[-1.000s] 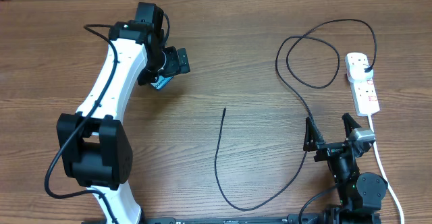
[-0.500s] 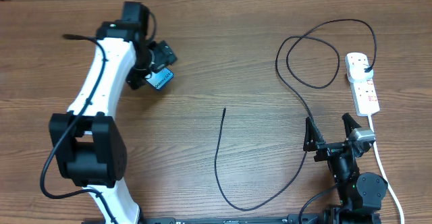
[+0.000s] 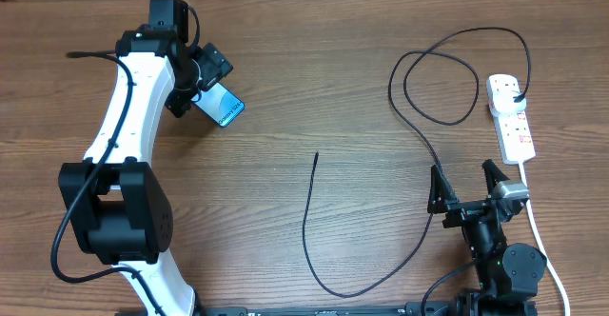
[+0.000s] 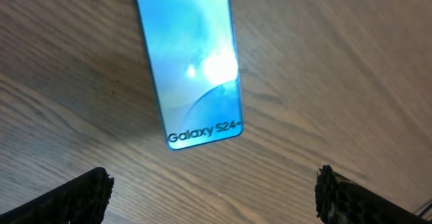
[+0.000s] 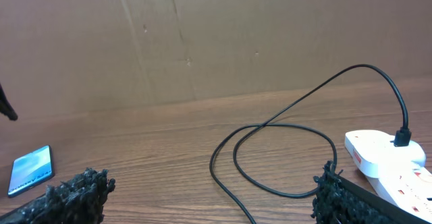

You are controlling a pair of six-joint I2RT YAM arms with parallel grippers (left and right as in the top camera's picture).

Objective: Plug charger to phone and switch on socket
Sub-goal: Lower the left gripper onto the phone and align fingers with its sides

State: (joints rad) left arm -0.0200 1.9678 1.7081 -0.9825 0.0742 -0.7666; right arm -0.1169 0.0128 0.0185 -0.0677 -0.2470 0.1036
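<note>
The phone (image 3: 220,105) lies flat on the table at upper left, blue screen lit, with "Galaxy S24" text (image 4: 202,131). It also shows in the right wrist view (image 5: 31,169). My left gripper (image 3: 186,86) is open and empty, just left of and above the phone, apart from it. The charger cable (image 3: 419,116) loops across the table; its free tip (image 3: 316,154) lies mid-table and its plug (image 3: 517,95) sits in the white power strip (image 3: 510,116). My right gripper (image 3: 466,185) is open and empty at the lower right, over the cable (image 5: 283,119).
The strip's thick white cord (image 3: 539,230) runs down the right edge beside my right arm. A brown cardboard wall (image 5: 202,35) stands behind the table. The strip shows at the right in the right wrist view (image 5: 391,158).
My left arm has pulled back to the left and away from the phone, which now lies partly uncovered on the table. The right arm has not moved.
</note>
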